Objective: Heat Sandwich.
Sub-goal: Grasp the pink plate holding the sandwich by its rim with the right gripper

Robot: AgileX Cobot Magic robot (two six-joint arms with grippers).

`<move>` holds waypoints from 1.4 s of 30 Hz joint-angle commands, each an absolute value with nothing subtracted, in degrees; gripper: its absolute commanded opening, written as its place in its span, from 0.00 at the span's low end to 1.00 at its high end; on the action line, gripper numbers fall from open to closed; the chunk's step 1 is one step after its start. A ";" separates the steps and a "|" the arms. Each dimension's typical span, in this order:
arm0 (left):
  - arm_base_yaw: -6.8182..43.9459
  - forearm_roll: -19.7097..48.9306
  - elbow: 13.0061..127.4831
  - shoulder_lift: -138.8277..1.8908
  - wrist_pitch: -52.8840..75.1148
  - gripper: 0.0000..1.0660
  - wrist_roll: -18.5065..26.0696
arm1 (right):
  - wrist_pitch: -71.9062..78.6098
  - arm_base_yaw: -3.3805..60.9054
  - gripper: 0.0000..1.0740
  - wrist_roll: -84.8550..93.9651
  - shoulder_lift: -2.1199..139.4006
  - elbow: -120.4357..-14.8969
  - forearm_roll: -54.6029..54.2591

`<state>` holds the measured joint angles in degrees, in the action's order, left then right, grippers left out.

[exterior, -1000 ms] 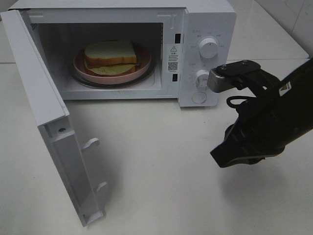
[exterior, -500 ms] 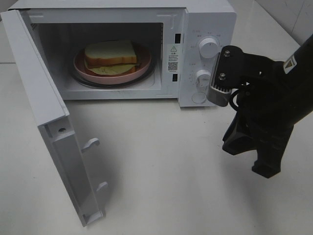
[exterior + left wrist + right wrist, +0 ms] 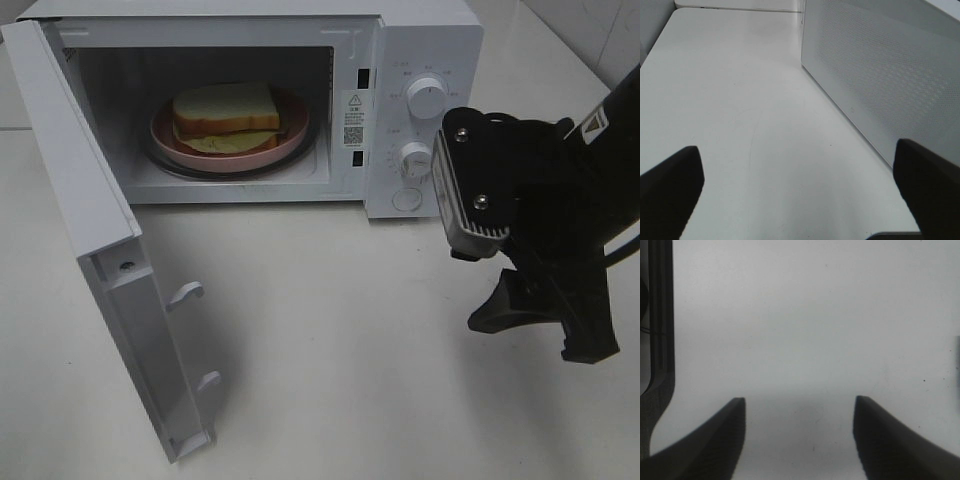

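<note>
The sandwich [image 3: 226, 112], two thick white slices with brown crust and yellow filling, lies on a pink plate [image 3: 170, 140] inside the open microwave [image 3: 420, 40]. My right gripper [image 3: 540, 335] hangs in front of the control panel, right of the cavity, pointing down at the table. In the right wrist view the right gripper [image 3: 800, 399] is open, with only bare table between its fingers. My left gripper [image 3: 797, 147] is open and empty over the table, beside a perforated white panel of the microwave [image 3: 880, 65]. The left arm does not show in the exterior view.
The microwave door [image 3: 110, 260] stands swung out toward the front left, reaching far over the table. Two white knobs [image 3: 427, 98] and a round button [image 3: 407, 199] sit on the control panel, just left of the right arm's wrist. White tabletop [image 3: 330, 350] spreads in front.
The right wrist has turned so its fingers point down and has shifted right and lower. Its jaws have gone from nearly shut to wide open. Sandwich, plate and door have not moved.
</note>
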<state>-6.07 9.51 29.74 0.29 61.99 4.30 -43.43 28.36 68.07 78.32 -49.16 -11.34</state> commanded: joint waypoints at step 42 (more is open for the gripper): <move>-6.02 9.63 29.62 1.26 61.31 0.92 4.01 | -28.88 36.44 0.79 66.29 98.32 -68.01 0.74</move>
<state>-6.07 9.51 29.74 0.29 61.99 4.30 -30.88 35.75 65.89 96.26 -65.95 0.52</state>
